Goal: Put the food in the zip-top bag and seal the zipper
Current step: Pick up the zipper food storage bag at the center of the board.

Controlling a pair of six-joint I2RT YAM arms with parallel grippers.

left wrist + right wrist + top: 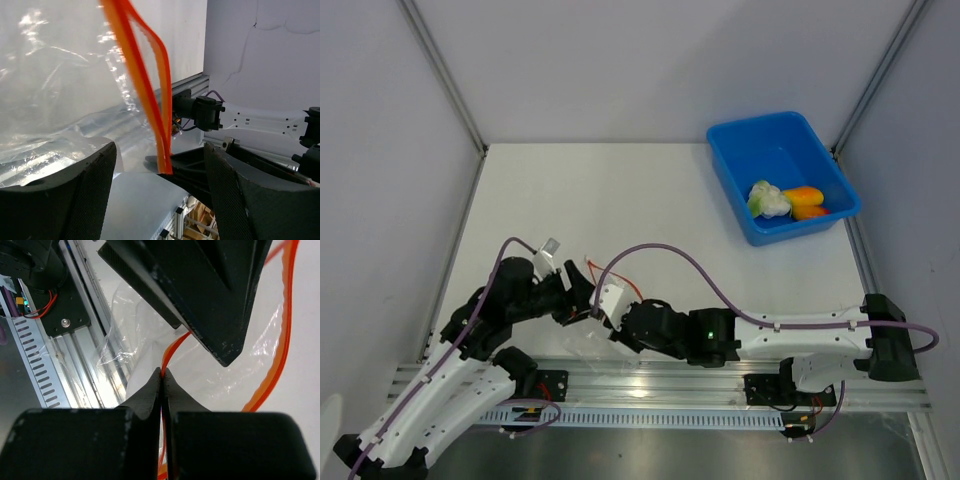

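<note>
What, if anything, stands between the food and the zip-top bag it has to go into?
Only the walls of the blue bin: the food lies inside it at the far right. Nothing else shows on the table between the bin and the zip-top bag, whose zipper the right gripper pinches.

A robotics laboratory test cell is shown. An aluminium rail (pixel 620 385) of slotted extrusion is seen, onto which the left arm (pixel 440 385) and the right arm (pixel 810 338) are bolted side by side. On the near side of the rail a slotted cable duct (pixel 650 417) is fitted, and purple cables (pixel 692 262) are looped loosely over the arms. Beyond the rail a bare white worktop (pixel 600 190) is boxed in by plain grey panels (pixel 640 60) held by metal struts (pixel 442 72). Far beyond the rail's right end a blue bin (pixel 770 158) is set, with toy food (pixel 775 200) kept in it.
</note>
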